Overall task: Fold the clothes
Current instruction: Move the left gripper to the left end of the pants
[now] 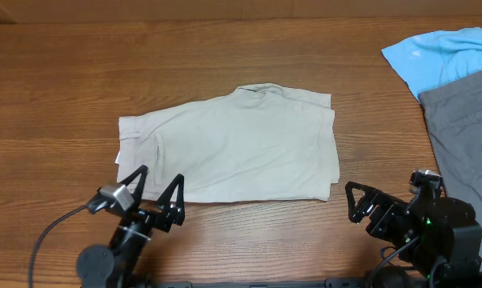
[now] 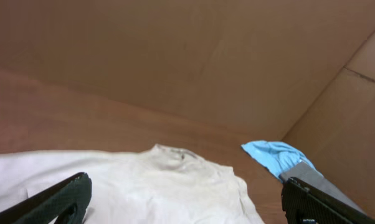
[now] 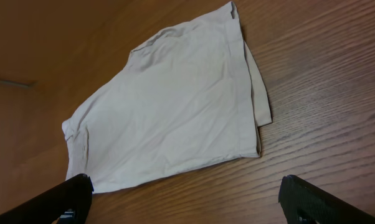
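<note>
You have the khaki shorts [image 1: 233,148] lying flat on the wooden table [image 1: 57,72], in the middle of the overhead frame. Their long axis runs left to right across the picture. The waistband end, with the welt pocket, points to the left edge, and the leg hems point right. The crotch makes a small peak on the upper edge.

Your left gripper [image 1: 159,180] hangs at the lower left, jaws spread wide and holding nothing, its fingertips over the shorts' near edge by the waistband. Your right gripper [image 1: 359,204] sits at the lower right, also wide and holding nothing, just off the hem corner.

A light blue shirt [image 1: 445,52] and grey trousers [image 1: 465,136] lie at the upper right, well apart from the shorts.
</note>
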### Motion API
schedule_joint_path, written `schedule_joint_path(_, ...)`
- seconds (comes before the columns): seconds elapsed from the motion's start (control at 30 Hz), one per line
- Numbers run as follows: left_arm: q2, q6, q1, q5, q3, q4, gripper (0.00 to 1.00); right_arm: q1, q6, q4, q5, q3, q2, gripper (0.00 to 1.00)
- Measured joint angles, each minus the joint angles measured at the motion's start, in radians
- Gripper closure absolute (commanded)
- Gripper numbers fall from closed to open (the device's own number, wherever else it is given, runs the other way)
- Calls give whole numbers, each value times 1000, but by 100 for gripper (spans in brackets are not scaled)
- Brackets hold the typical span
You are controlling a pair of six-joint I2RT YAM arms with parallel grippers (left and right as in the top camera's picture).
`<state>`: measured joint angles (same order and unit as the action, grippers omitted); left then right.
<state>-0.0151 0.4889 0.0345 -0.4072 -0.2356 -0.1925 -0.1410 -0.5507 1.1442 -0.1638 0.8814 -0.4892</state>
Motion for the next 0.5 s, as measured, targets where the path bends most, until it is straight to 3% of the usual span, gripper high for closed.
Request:
schedule_joint_path(0.17, -7, -81, 0, 38, -204, -384, 1, 0, 0, 0, 0, 0, 0, 0)
schedule_joint_path(0.27, -14, -107, 0, 48, -240, -582, 0, 0, 0, -1, 0, 0, -1, 0)
schedule_joint_path(0.4, -21, -112, 0, 38, -238, -742, 0, 0, 0, 0, 0, 0, -3, 0)
schedule_joint_path(0.5, -22, -124, 0, -31, -237, -750, 0, 0, 0, 0, 0, 0, -3, 0)
